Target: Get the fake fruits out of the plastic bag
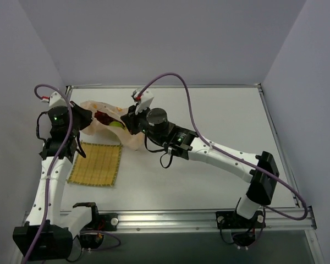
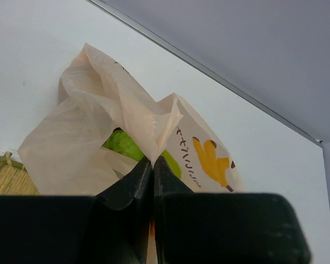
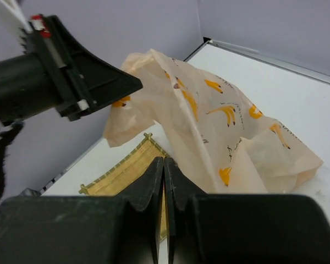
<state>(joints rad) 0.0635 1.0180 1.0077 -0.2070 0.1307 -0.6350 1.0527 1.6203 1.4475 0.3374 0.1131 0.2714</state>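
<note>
Left gripper [image 2: 153,160]: jaws closed tight on a fold of the plastic bag [image 2: 93,126], with the film gathered to a peak right at the tips. From the right wrist view you see the same pinch holding that corner of the bag up off the table [image 1: 220,115].

Right gripper [image 3: 164,160]: jaws pressed together, only a hairline seam between them. The bag's printed side runs down just beside the tips; you cannot tell whether any film is caught between them.

From above, the two grippers face each other across the bag, the left at its left end and the right at its right end, near the far-left part of the table.

Contents: a green fruit [image 2: 124,146] shows between the folds of film just behind the left tips. The overhead view shows the dark red grapes [image 1: 103,116] inside the bag beside a green patch. All the fruit you can see is inside the bag.

The yellow woven mat [image 1: 96,164] lies flat just nearer than the bag, with the bag's near edge at the mat's far edge.
</note>
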